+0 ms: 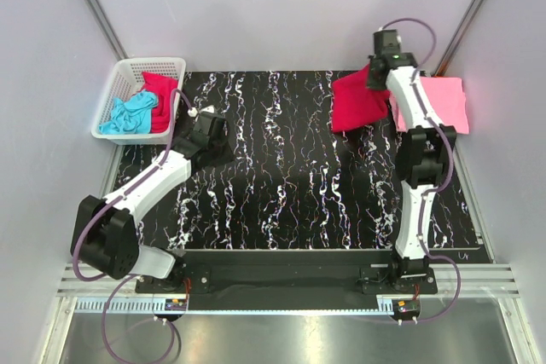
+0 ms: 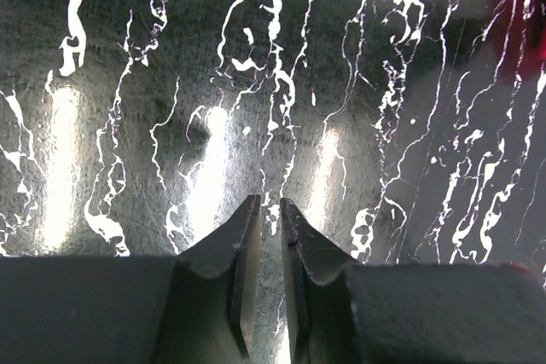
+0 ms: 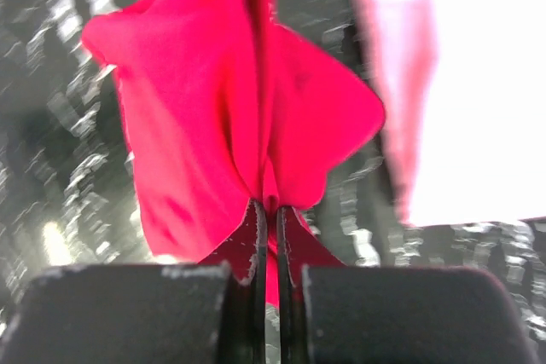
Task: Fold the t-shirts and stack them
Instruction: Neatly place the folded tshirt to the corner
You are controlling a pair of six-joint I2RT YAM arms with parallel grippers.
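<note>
My right gripper (image 1: pixel 374 74) is shut on the folded crimson red t-shirt (image 1: pixel 357 101) and holds it above the table at the back right; in the right wrist view the shirt (image 3: pixel 222 117) hangs from my gripper (image 3: pixel 270 208). A folded light pink t-shirt (image 1: pixel 444 104) lies flat just right of it, also in the right wrist view (image 3: pixel 401 83). A turquoise t-shirt (image 1: pixel 128 114) and a red t-shirt (image 1: pixel 160 98) lie crumpled in the white basket (image 1: pixel 128 70). My left gripper (image 1: pixel 207 131) hovers empty over the table, its jaws nearly closed with a thin gap (image 2: pixel 270 207).
The black marbled table top (image 1: pixel 290 185) fills the workspace. Grey walls enclose it on the left, back and right. The white basket stands at the back left corner, overlapping the table's edge.
</note>
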